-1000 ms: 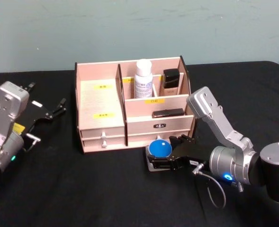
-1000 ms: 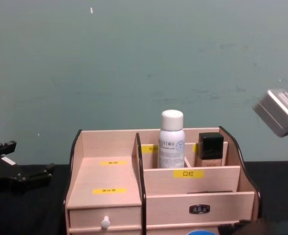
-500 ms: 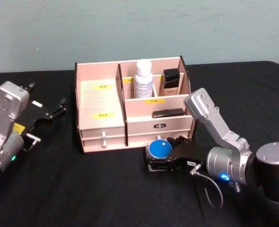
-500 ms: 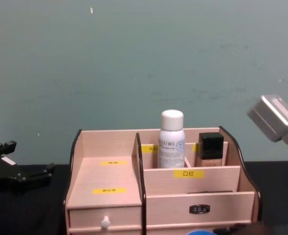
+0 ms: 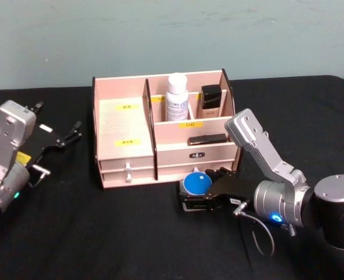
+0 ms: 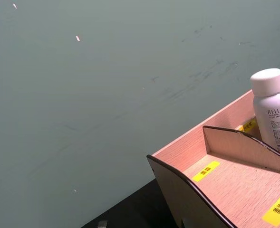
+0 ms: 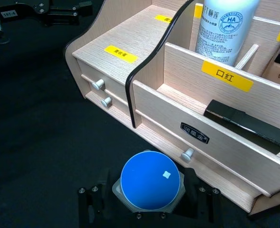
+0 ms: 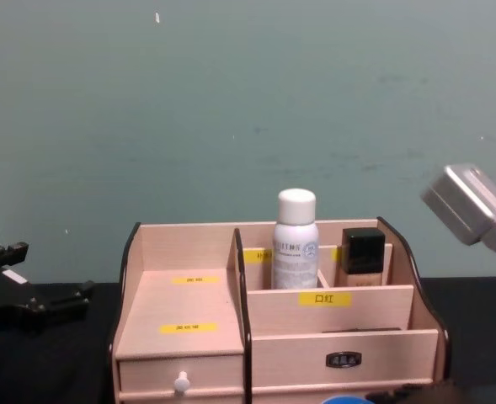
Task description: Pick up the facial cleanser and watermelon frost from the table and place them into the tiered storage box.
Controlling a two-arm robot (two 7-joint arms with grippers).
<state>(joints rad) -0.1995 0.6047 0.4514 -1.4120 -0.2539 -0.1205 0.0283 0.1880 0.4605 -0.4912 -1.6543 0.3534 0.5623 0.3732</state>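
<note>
The watermelon frost (image 5: 196, 183) is a small grey jar with a round blue lid (image 7: 150, 180). It sits just in front of the tiered storage box (image 5: 125, 125), below the lower drawer knob (image 7: 187, 154). My right gripper (image 5: 198, 190) is just starting to close on it, one black finger on each side. The facial cleanser (image 5: 176, 98), a white bottle with a white cap, stands upright in a back compartment of the box (image 7: 130, 42), also seen in the chest view (image 8: 296, 244). My left gripper (image 5: 73, 133) is held open above the table, left of the box.
A dark square-capped bottle (image 5: 211, 98) stands next to the white bottle, and a flat black item (image 7: 246, 122) lies in the middle tier. The table is covered in black cloth (image 5: 101, 233), with free room in front and to the right. A teal wall stands behind.
My right arm's grey upper link has shifted slightly to the left. The blue-lidded jar stays at about the same spot. The left arm has not moved.
</note>
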